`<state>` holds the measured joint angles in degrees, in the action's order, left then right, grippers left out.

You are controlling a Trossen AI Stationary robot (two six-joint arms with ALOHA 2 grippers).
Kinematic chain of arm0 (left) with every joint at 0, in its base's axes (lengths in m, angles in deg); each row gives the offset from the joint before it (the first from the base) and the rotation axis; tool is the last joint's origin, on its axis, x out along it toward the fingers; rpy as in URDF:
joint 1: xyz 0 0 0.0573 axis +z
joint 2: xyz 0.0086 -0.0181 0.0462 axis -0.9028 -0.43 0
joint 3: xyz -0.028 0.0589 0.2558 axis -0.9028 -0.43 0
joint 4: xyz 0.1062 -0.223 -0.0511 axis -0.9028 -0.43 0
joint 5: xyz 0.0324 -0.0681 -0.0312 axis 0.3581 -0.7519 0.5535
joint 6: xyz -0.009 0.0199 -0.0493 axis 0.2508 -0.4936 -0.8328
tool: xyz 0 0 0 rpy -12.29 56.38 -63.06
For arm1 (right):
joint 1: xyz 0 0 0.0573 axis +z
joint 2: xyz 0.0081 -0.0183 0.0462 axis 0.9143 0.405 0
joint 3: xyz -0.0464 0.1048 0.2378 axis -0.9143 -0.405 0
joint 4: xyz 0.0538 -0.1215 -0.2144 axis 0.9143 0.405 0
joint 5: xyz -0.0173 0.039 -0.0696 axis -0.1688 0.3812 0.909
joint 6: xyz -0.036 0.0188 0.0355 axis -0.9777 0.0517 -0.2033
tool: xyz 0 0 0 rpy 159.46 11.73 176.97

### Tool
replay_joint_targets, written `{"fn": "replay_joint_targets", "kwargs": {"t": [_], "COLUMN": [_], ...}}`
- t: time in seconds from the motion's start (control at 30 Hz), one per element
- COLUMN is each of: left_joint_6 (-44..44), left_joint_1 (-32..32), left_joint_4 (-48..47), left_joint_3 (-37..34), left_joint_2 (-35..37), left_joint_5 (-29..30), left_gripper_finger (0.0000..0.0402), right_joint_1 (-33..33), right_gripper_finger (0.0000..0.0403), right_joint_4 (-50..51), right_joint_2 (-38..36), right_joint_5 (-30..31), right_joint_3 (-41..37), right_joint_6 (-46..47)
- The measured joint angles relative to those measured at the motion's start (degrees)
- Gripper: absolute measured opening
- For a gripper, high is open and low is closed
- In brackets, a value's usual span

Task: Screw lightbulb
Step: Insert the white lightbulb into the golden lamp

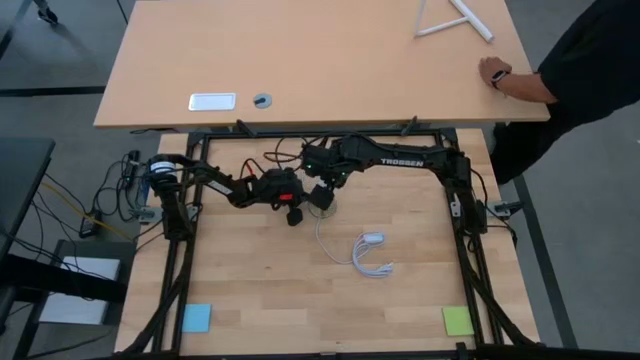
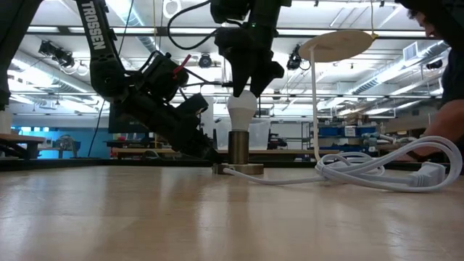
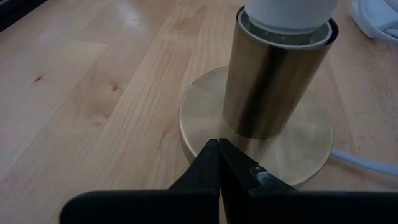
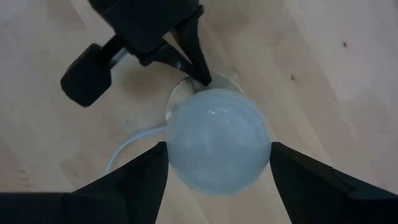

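On the near half of the bench [image 1: 260, 290] lies open wood, with a coiled cord [image 1: 372, 255] just right of centre and two coloured notes at the front corners, well apart from the work.

Farther back, the socket [image 3: 273, 81] stands upright on its round brass base [image 3: 199, 118]. The left tool [image 3: 219, 163] comes in low from the left, its fingers pressed together with the tips resting on the base's rim, probably to pin the base so it cannot spin or slide while the bulb is turned.

The bulb [image 2: 242, 105] sits upright with its neck in the socket's mouth. The right tool [image 4: 217, 165] hangs straight above it, fingers spread to either side of the globe and lying close against it; whether they grip firmly I cannot tell. Coming from above leaves the wrist free to twist.

Room is tight on the left, where the left arm crowds the socket; the right side is open except for the cable trailing off the base.

Beyond, a second table [image 1: 300, 60] and a person's hand [image 1: 497, 74].
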<state>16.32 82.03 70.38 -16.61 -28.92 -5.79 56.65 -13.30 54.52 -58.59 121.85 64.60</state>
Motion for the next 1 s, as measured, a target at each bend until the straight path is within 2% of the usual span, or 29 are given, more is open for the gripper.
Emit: {"fn": "replay_joint_targets", "kwargs": {"t": [0.2,0.43,0.6,0.7,1.0], "left_joint_6": [-0.01,0.00,-0.01,-0.02,-0.02], "left_joint_1": [0.00,0.00,0.00,0.02,0.02], "left_joint_4": [0.00,0.00,-0.01,-0.02,-0.07], "left_joint_3": [0.00,-0.02,0.00,0.00,0.00], "left_joint_2": [0.00,0.00,0.00,0.00,0.00], "left_joint_5": [-0.04,-0.04,-0.04,-0.55,-0.90], "left_gripper_finger": [0.0003,0.0003,0.0003,0.0003,0.0003], "right_joint_1": [1.43,2.74,3.28,2.82,0.63], "right_gripper_finger": [0.0302,0.0330,0.0346,0.0348,0.0338], "right_joint_4": [-1.63,1.25,1.72,2.22,-0.01], "right_joint_2": [0.07,-0.07,-0.15,-0.04,0.26], "right_joint_5": [0.38,6.44,6.74,4.38,-1.46], "right_joint_3": [-0.15,3.24,5.05,5.05,4.59], "right_joint_6": [-7.75,-19.00,-35.37,-44.29,-53.82]}}
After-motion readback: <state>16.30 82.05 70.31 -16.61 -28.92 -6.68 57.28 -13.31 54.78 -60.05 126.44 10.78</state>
